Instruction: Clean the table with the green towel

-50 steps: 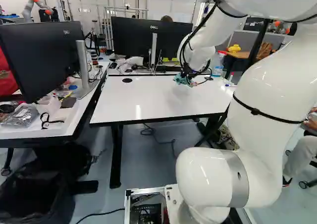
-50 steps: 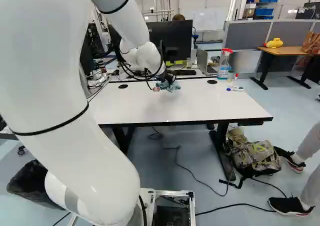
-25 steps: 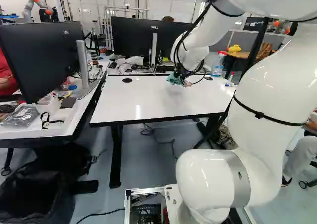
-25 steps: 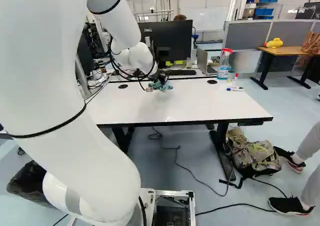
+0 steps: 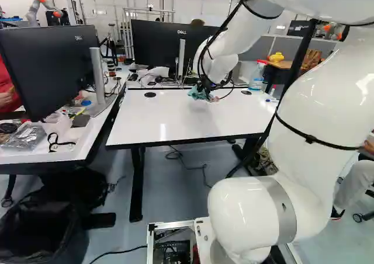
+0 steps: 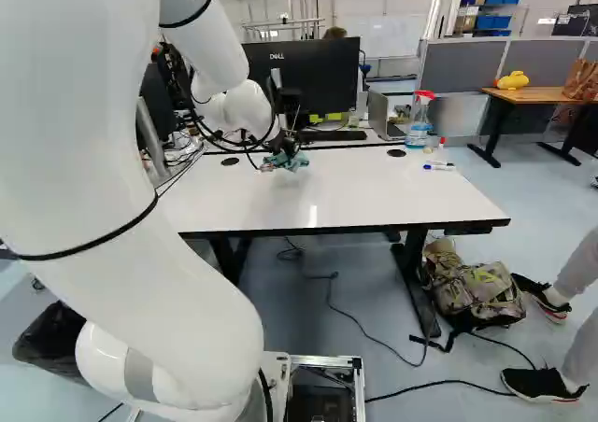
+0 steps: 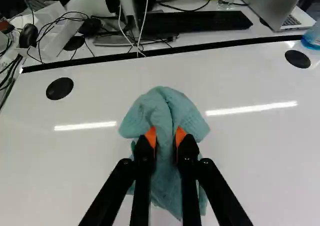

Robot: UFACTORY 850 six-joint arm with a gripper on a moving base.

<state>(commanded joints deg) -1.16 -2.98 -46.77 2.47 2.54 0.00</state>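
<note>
In a bright open lab, a glossy white worktop (image 5: 175, 118). Above its far part, the green towel (image 7: 167, 103), bunched rather than spread; held in the air, well clear of the surface. Pinched from both sides in the jaws, cloth squeezed between orange pads (image 7: 150, 136). Straight in line with the jaws, not off to one side: long axis along their reach, broad fold ahead, tail back beneath. Farther out, between two black cable grommets (image 7: 59, 88), nearer the left one. Beyond the far edge, a keyboard (image 7: 200, 26); well apart to the right, a spray bottle (image 6: 420, 121) and a marker (image 6: 439, 166). By judgement, next: press down evenly, then sweep crosswise to that long axis, keeping clear of the bottle.
</note>
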